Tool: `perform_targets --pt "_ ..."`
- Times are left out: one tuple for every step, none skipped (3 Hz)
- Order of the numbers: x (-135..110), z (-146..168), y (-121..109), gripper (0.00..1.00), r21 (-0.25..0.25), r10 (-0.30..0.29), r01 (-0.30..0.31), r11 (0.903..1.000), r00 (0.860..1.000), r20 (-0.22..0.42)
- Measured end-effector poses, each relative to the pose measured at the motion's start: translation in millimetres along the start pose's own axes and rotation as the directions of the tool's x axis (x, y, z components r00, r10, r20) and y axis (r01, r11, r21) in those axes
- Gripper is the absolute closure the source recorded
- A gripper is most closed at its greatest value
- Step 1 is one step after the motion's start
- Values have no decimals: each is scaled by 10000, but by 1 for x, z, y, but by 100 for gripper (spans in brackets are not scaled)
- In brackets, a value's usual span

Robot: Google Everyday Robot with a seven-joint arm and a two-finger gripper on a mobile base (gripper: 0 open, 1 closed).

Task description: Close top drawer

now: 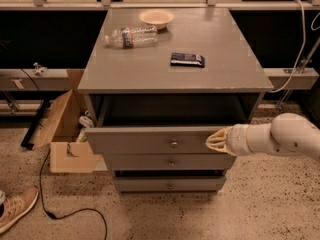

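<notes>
The top drawer (150,140) of the gray cabinet stands partly open, its flat front with a small round knob (173,144) sticking out a short way beyond the two lower drawers. My gripper (214,140) comes in from the right on a white arm (280,138) and its tip rests against the right part of the top drawer's front. The drawer's inside is dark and mostly hidden under the cabinet top.
On the cabinet top (210,74) lie a plastic bottle (131,36), a beige bowl (156,18) and a dark packet (187,59). An open cardboard box (62,134) stands left of the cabinet. A cable (60,204) and a shoe (15,208) lie on the speckled floor.
</notes>
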State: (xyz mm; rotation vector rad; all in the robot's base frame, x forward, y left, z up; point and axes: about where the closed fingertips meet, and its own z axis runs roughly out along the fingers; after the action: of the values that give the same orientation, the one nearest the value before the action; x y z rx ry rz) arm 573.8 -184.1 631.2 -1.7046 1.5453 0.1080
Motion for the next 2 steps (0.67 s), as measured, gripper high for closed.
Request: perform_targets --pt "8 9 -33 100 684 681 -672 9954 9976 -110" --pt "15 12 -51 100 1097 1324 -1295 9855 9910 -194"
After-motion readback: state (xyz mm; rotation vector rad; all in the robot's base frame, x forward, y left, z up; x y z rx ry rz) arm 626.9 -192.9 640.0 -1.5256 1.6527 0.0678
